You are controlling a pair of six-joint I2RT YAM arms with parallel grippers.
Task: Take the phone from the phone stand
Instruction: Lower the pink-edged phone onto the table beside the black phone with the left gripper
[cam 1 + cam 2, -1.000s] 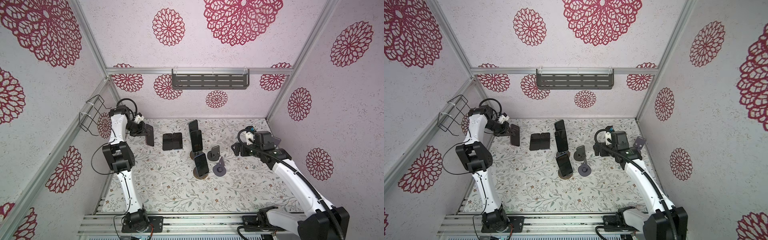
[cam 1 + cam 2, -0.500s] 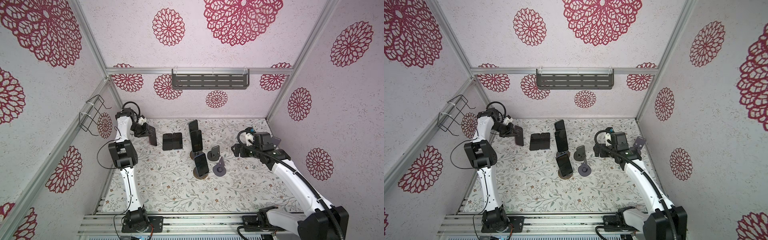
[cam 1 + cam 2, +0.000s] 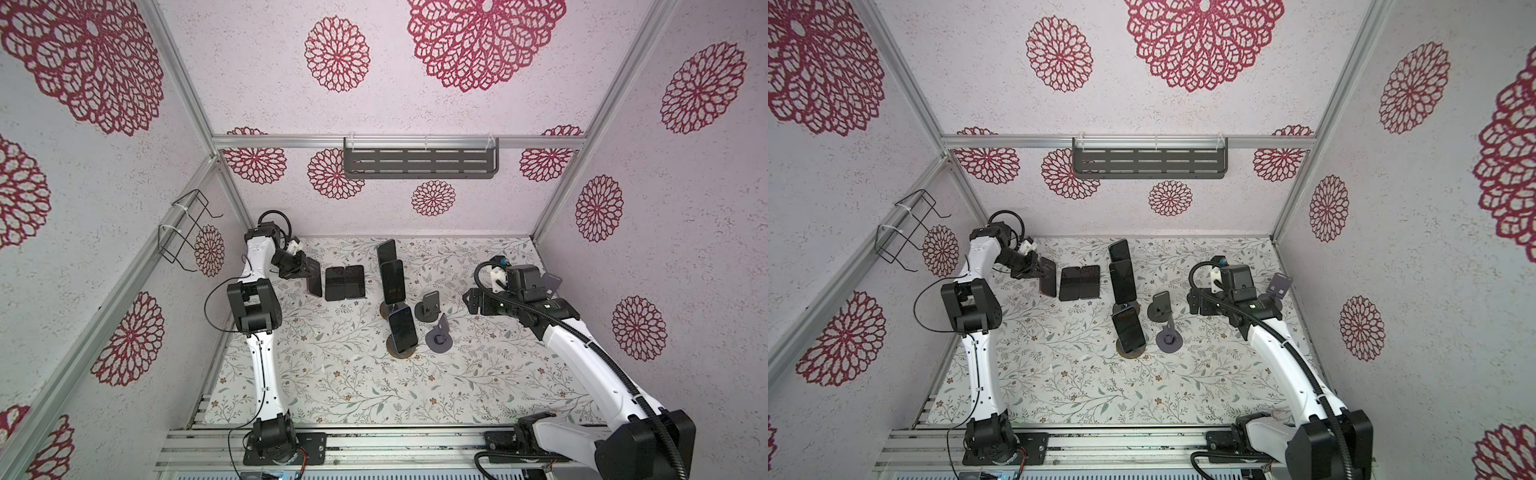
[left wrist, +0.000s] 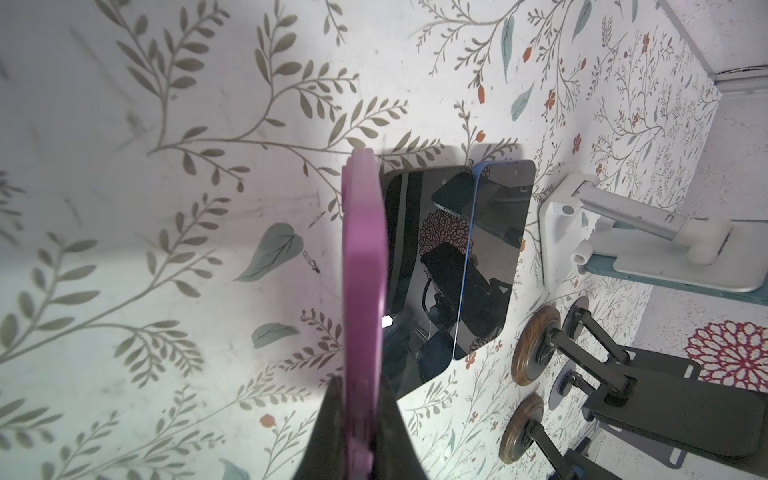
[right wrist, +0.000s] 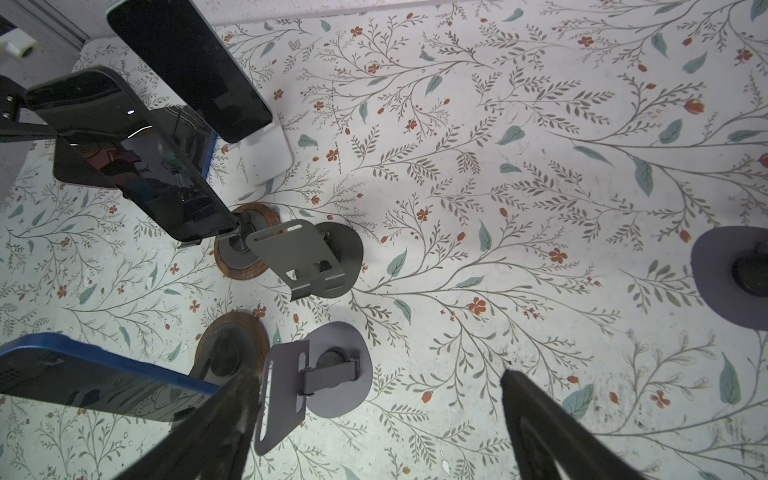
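Nearest, the blue-cased dark phone [image 3: 402, 328] sits on its wooden-based stand [image 3: 400, 354]; mid-right, the right gripper [image 3: 471, 301] gapes empty. Farther, upper left, the left gripper [image 3: 305, 272] clenches the pink-cased phone [image 3: 314, 283] edgewise. It is best tilted flat beside the two black phones [image 3: 345, 282] lying on the floral table [image 3: 332, 374], avoiding overlap.

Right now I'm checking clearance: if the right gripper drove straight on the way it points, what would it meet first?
Likely bare table: the open right gripper angles down at it. The empty purple stand sits beside one finger and might be grazed; depth is unclear.
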